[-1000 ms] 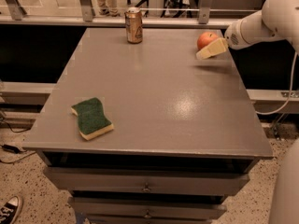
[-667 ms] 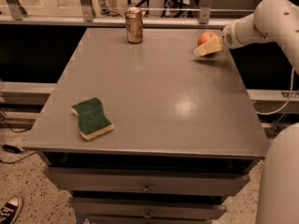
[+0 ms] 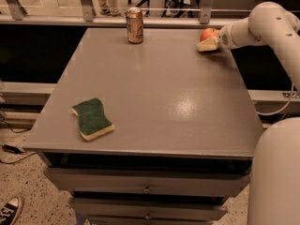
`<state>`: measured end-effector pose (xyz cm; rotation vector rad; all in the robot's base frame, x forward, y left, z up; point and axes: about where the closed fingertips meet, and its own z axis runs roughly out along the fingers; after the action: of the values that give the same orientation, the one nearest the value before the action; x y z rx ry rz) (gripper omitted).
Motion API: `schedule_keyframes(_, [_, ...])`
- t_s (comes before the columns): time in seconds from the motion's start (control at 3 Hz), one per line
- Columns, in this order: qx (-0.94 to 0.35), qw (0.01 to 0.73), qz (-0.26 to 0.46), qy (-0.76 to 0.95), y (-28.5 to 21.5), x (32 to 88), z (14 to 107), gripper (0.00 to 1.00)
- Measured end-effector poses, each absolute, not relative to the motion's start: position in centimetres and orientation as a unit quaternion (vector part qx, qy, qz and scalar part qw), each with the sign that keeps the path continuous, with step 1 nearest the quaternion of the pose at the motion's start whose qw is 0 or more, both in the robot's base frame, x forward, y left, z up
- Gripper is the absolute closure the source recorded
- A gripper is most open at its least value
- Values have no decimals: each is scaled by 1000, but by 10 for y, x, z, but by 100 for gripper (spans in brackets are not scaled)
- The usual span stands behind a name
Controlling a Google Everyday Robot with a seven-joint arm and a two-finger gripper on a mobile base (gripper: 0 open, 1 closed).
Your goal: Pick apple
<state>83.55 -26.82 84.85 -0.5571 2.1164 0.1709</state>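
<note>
The gray table [image 3: 164, 102] holds a green sponge [image 3: 92, 118] and a can [image 3: 135, 26], with the gripper [image 3: 209, 44] by the apple [image 3: 209, 33] at its far right corner.

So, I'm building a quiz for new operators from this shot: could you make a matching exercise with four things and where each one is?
Things:
1. apple
2. can
3. sponge
4. end effector

Places:
A. near left part of the table
B. far right corner of the table
C. coming in from the right, close against the apple
D. upright at the far edge, left of the apple

Pairs: 1-B, 2-D, 3-A, 4-C.
</note>
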Motion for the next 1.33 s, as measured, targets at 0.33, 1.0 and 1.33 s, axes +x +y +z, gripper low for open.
schedule_keyframes(0.33, [-214, 466, 81, 855, -270, 832, 855, 69])
schedule_keyframes(1.0, [-249, 496, 126, 822, -245, 802, 909, 100])
schedule_keyframes(1.33, [-298, 480, 159, 810, -189, 765, 941, 100])
